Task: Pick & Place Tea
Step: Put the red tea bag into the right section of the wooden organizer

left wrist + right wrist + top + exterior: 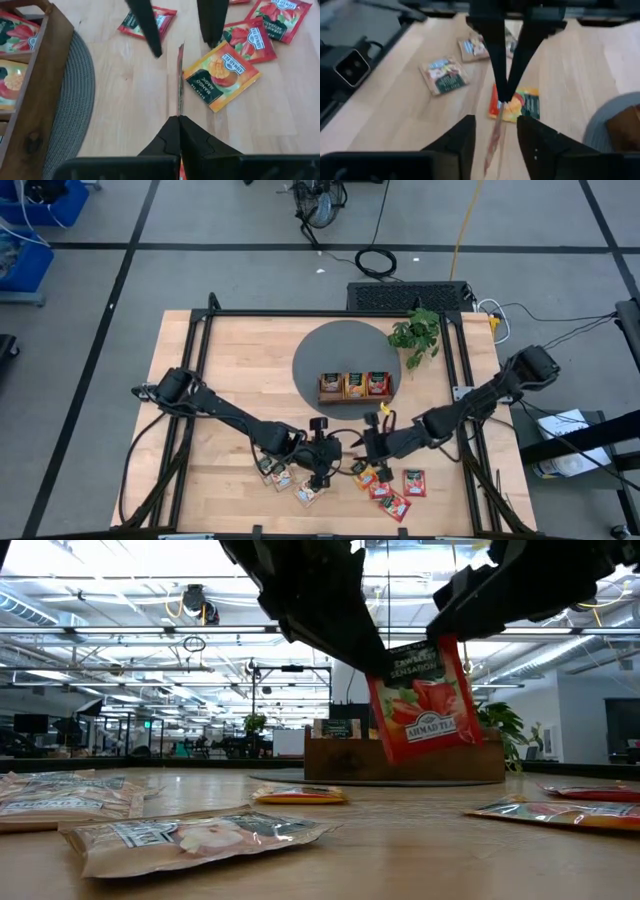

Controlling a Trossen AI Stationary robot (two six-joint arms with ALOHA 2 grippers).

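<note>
Left gripper (179,120) pinches a red sachet (422,700) mid-air; right gripper (496,131) sits open around it, near the tray (356,395).

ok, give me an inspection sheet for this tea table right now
Surface: wooden table with a round grey mat.
Job's things: red sachet held in the air; others loose on the table; tray holds three.
Clutter: plant.
Grippers: left gripper, jaws shut on the red sachet; right gripper, jaws open around it.
Cables: coil on the floor.
Surroundings: open workshop hall.
</note>
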